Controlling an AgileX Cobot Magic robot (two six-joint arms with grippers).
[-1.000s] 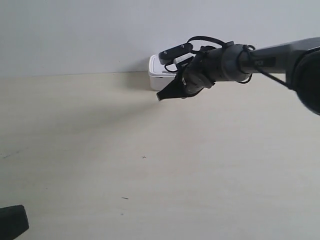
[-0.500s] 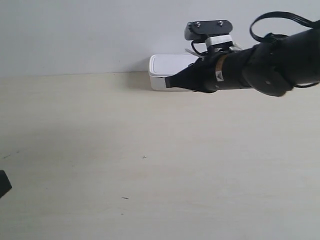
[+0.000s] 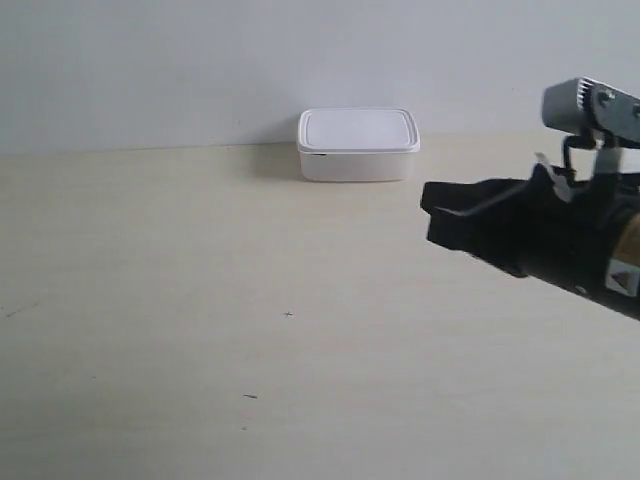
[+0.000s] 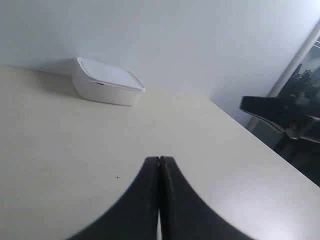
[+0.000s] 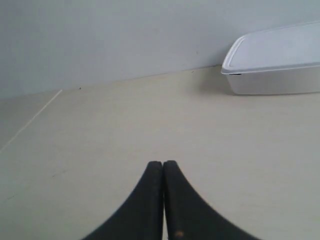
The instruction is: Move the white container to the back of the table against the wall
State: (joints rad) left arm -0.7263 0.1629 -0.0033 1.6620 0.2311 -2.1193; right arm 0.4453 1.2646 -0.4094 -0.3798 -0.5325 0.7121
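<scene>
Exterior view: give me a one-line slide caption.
White container at the table's back by the wall; the arm at the exterior view's right hangs apart from it.

- Plain grey-white wall [image 3: 150, 60] stands ahead of the jaws.
- Cream table [image 3: 200, 350], finely specked, spreads beneath them.
- Pale upright frame [image 4: 295, 67] rises aside, past the table's edge.

You see the white container [image 3: 358, 145] in smooth, faintly glossy white plastic. Your table [image 3: 200, 300] is matt cream with faint wood grain. The wall [image 3: 150, 70] looks smooth and matt. On the left gripper [image 4: 159, 160] and the right gripper [image 5: 163, 164], the jaws are smooth matt black.
</scene>
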